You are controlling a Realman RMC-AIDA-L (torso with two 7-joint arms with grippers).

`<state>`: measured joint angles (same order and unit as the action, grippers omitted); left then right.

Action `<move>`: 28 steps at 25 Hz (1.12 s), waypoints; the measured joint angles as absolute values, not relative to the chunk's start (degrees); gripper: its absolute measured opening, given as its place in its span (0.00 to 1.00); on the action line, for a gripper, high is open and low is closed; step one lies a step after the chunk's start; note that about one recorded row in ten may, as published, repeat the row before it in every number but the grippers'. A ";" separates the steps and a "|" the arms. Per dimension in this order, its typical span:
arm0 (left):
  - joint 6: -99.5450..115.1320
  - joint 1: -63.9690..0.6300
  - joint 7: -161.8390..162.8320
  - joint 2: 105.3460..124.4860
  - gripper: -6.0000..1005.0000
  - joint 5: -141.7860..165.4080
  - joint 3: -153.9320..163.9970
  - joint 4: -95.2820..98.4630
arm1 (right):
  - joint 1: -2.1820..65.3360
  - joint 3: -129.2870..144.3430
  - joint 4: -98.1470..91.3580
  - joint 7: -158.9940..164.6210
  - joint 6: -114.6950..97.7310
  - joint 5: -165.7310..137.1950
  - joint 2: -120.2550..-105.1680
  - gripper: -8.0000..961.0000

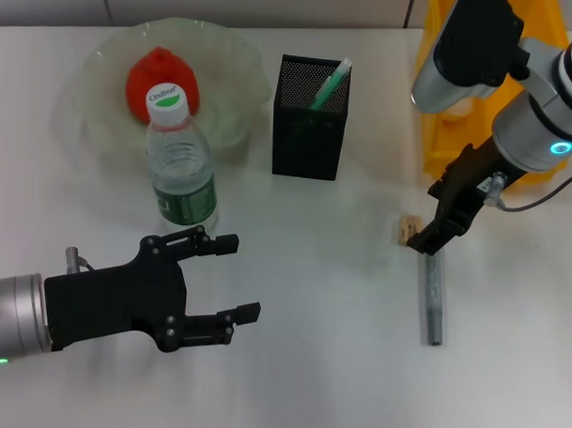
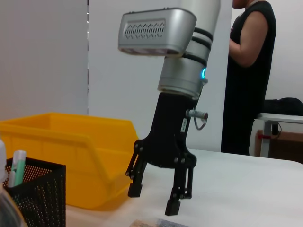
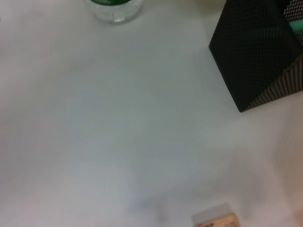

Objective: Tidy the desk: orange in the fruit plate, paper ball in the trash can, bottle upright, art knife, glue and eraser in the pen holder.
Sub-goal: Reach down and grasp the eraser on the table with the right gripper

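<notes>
The orange [image 1: 159, 83] lies in the pale green fruit plate [image 1: 96, 123]. The bottle [image 1: 181, 163] stands upright in front of the plate. The mint-green art knife [image 1: 330, 84] stands in the black mesh pen holder [image 1: 310, 121]. The grey glue [image 1: 434, 299] lies flat on the table, with the small tan eraser [image 1: 409, 228] beside its far end. My right gripper [image 1: 424, 239] is open and empty, low over the glue's far end next to the eraser; it also shows in the left wrist view [image 2: 154, 199]. My left gripper [image 1: 239, 276] is open and empty, near the bottle. The paper ball is out of view.
The yellow trash can [image 1: 441, 135] stands at the back right, behind my right arm; it also shows in the left wrist view [image 2: 61, 156]. A person in black [image 2: 246, 71] stands beyond the table. The right wrist view shows the pen holder [image 3: 255, 52] and the eraser [image 3: 218, 220].
</notes>
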<state>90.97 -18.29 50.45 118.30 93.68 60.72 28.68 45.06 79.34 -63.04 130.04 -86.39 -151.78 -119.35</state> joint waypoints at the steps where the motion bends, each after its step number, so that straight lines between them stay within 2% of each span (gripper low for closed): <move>1: 90.96 -18.29 50.45 118.30 0.81 93.69 60.73 28.62 | 45.26 79.48 -62.05 129.80 -85.58 -151.78 -119.38 0.80; 17: 90.97 -18.02 50.45 118.21 0.81 93.69 60.95 28.38 | 47.45 81.60 -51.81 128.87 -77.33 -150.33 -119.56 0.68; 22: 91.24 -17.86 50.45 118.25 0.81 93.69 61.02 28.39 | 47.47 81.64 -51.02 128.87 -76.82 -150.44 -119.53 0.50; 28: 91.95 -17.69 50.45 118.29 0.81 93.69 61.01 28.38 | 47.31 81.66 -50.93 128.87 -76.66 -150.52 -119.53 0.50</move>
<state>91.95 -17.69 50.45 118.29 93.69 61.01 28.38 47.31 81.66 -50.93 128.87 -76.66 -150.52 -119.53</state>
